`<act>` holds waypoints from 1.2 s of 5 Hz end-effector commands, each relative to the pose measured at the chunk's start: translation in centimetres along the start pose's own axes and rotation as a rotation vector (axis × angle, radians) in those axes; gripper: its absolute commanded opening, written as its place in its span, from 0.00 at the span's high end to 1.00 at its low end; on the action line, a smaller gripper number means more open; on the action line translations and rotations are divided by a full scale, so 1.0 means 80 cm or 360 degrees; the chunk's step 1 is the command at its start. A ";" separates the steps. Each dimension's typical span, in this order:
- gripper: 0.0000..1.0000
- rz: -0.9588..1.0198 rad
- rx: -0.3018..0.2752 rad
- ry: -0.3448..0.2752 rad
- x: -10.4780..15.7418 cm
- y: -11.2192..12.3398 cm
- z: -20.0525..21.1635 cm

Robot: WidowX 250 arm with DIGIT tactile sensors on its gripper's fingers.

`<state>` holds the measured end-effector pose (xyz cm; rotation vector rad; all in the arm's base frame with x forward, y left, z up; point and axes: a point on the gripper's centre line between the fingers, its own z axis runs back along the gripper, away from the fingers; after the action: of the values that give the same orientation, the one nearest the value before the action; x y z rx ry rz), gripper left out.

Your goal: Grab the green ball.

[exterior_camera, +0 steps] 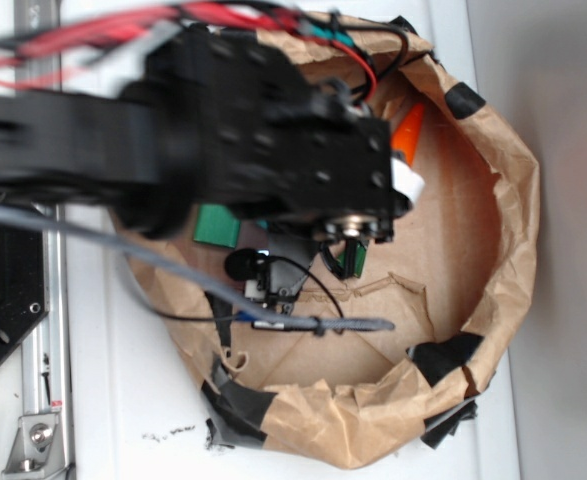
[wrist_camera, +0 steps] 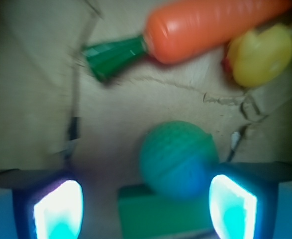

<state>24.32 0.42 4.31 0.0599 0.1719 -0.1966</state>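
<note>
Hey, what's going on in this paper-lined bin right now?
A black robot arm is reaching down into a basin walled with brown paper. Its wrist view shows the gripper open, with the green ball sitting between the fingers but closer to the one on the right of the picture. Nothing is gripped yet. A flat green block lies just beside the ball, and an orange carrot and a yellow toy lie farther off.

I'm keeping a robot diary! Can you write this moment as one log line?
gripper: open, empty | green ball: between fingers, nearer one side, not grasped | green block: touching ball | carrot, yellow toy: beyond
</note>
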 end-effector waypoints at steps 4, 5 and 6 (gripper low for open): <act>1.00 0.0025 0.0091 0.0152 0.001 0.039 -0.032; 1.00 0.0040 0.0083 0.0157 0.000 0.039 -0.032; 1.00 0.0052 0.0085 0.0143 0.000 0.038 -0.029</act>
<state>25.02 3.44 1.68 0.1218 0.2954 -0.1828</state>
